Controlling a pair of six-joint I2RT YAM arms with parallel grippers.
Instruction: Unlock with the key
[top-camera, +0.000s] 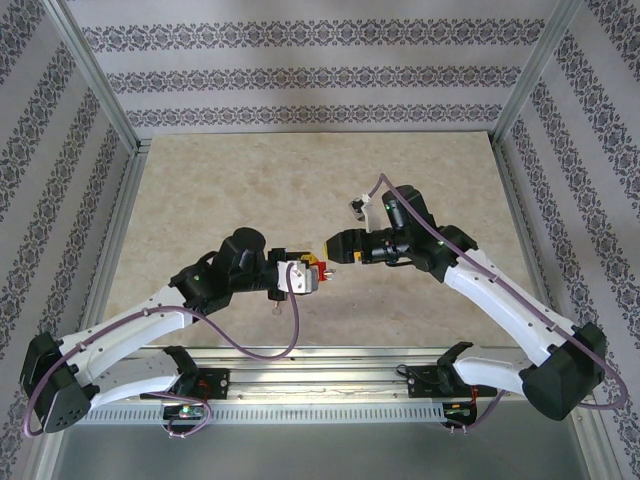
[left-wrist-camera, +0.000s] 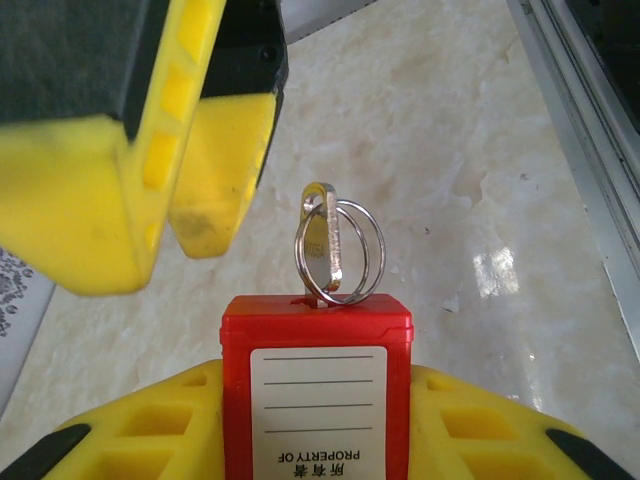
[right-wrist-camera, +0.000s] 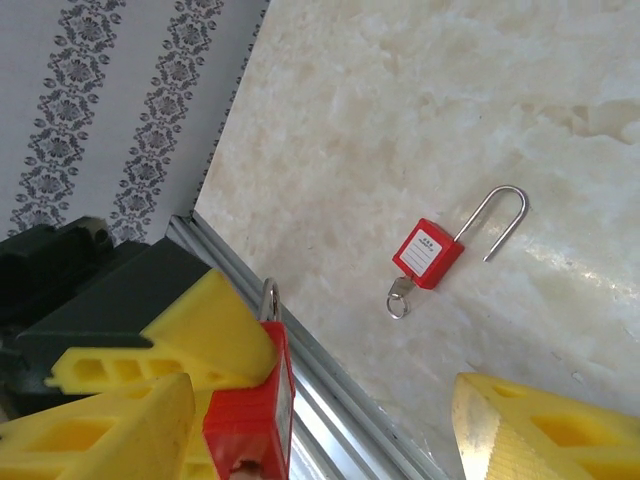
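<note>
Two-armed step: with left gripper (top-camera: 303, 276) jaws clenched on red padlock (left-wrist-camera: 316, 400), close released right gripper (top-camera: 330, 248) jaws squarely across key (left-wrist-camera: 336, 245) head, then twist.

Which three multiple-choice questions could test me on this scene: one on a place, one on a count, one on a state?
1. Where is the open padlock?
A. on the table
B. in the right gripper
C. hooked on the frame

2. How many red padlocks are in the right wrist view?
A. one
B. two
C. three

3. How does the left gripper stand?
A. open and empty
B. shut on a loose key
C. shut on a red padlock

Answers:
1 A: the open padlock lies flat on the table, its shackle end free.
2 B: that one plus the held padlock.
3 C: yellow fingers clamp the held padlock on both sides.
</note>
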